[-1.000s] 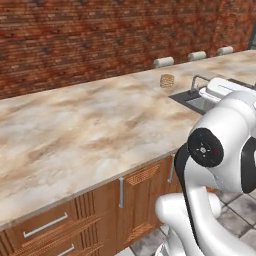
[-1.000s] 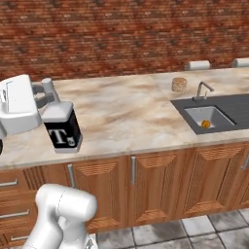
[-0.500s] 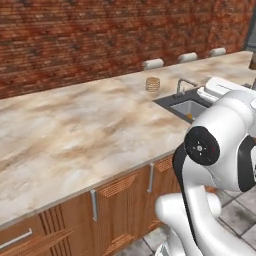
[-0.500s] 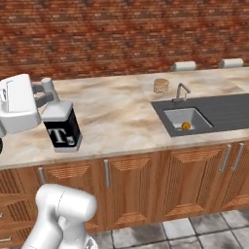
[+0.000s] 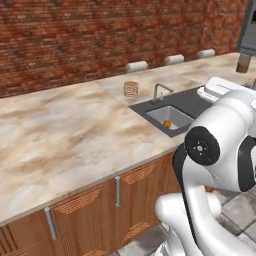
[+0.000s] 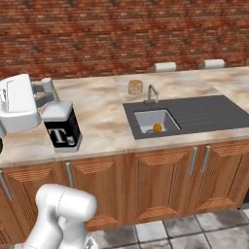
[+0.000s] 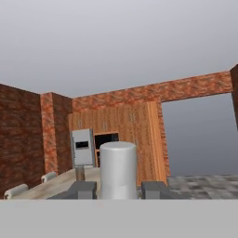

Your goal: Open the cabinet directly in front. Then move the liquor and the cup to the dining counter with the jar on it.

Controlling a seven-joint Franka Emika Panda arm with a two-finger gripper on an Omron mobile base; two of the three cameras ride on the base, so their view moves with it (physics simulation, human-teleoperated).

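Liquor (image 6: 62, 128) label on right base view

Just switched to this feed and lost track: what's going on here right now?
The arm's gripper is shut on the neck of the liquor bottle, holding it upright over the near edge of the marble counter, to the left of the sink. The bottle looks carried rather than set down. The jar stands at the far right end of that counter in the left base view, well away from the bottle.
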